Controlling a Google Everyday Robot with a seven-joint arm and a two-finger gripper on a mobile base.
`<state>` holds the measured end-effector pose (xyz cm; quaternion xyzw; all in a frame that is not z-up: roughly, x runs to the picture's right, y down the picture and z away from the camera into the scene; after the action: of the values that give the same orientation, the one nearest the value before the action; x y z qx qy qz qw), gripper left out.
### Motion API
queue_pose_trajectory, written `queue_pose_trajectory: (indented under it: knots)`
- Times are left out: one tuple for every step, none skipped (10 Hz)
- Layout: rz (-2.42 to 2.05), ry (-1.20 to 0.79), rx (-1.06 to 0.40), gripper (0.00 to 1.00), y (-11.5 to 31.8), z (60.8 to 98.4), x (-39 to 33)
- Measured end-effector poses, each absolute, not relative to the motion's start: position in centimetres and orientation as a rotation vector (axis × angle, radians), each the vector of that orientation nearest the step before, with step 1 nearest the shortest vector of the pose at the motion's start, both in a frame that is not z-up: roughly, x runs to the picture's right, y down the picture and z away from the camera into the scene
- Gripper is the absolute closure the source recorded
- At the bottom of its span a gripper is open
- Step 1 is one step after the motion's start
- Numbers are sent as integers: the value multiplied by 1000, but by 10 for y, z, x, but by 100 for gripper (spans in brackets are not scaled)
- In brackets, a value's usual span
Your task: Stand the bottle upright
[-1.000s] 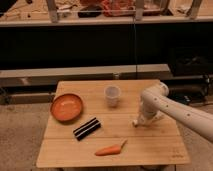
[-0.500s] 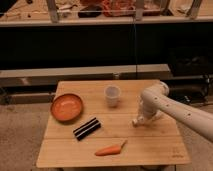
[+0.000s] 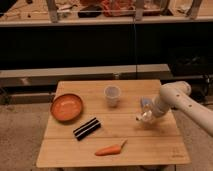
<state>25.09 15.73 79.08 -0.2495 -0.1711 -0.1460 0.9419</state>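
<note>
Where the white arm (image 3: 182, 100) reaches in from the 3 o'clock side of the wooden worktop (image 3: 150, 145), its gripper (image 3: 145, 112) hangs low over the boards, just inside the right edge. Whether the gripper is wide, narrow or holding anything I cannot tell. A small pale shape right at its tip, on the 8 o'clock side of it, looks like the bottle (image 3: 141, 118). It is touching or all but touching the gripper, and whether it lies flat or leans cannot be made out. The white see-through cup (image 3: 112, 96) stands upright at about 12 o'clock from the middle of the worktop, well apart from the gripper. An orange bowl (image 3: 66, 106) sits out at 9 o'clock near the left edge. A dark bar (image 3: 86, 128) lies slantwise at 7 o'clock, between the bowl and a carrot (image 3: 110, 149). The carrot lies at 6 o'clock near the front edge, its thin end pointing toward 2 o'clock.
</note>
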Motion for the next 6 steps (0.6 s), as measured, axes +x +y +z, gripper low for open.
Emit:
queue_pose_trajectory:
  knots:
    - [-262,-407,-472,44,147,768,254]
    - [-236,-458,-446,44,142,751,257]
    - [-211,-510,-422,44,138,735,261]
    - [-198,-547,-416,44,137,728,262]
    - [-172,-636,-414,44,136,722,263]
    - [-141,-746,-416,44,137,719,264]
